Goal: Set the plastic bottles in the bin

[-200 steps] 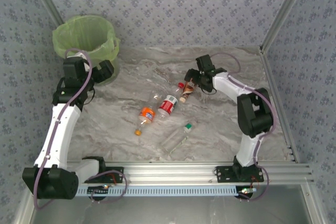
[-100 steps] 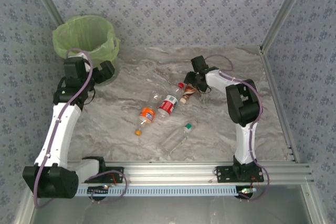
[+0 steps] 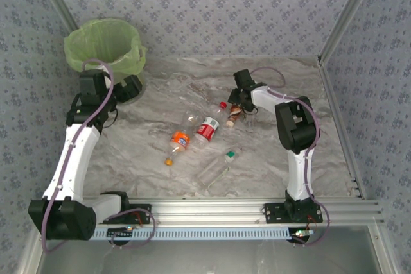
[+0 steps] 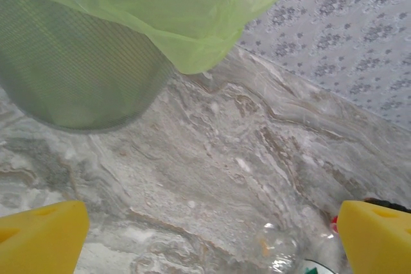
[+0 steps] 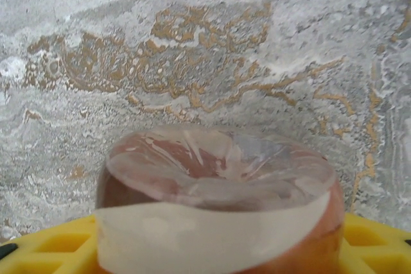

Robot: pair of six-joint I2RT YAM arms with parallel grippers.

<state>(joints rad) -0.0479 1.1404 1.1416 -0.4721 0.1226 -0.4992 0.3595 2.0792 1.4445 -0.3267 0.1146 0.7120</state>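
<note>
The light-green bin (image 3: 103,46) with its lime bag stands at the back left; its mesh wall (image 4: 77,75) fills the upper left of the left wrist view. My left gripper (image 3: 130,87) (image 4: 205,239) hangs open beside the bin with nothing between its fingers. Part of a clear bottle (image 4: 282,255) shows at the lower edge of that view. My right gripper (image 3: 237,106) (image 5: 212,248) is closing on the brown-labelled bottle (image 3: 232,115) (image 5: 218,184), whose base faces the camera. On the table lie a red-labelled bottle (image 3: 207,128), an orange-labelled bottle (image 3: 179,140) and a clear green-capped bottle (image 3: 217,167).
The marble tabletop (image 3: 276,152) is walled by patterned panels at the back and sides. An aluminium rail (image 3: 212,208) with both arm bases runs along the near edge. Open surface lies between the bin and the bottles.
My right arm has folded inward, and its gripper is closing on the brown-labelled bottle, nudging it slightly. The left arm has hardly moved.
</note>
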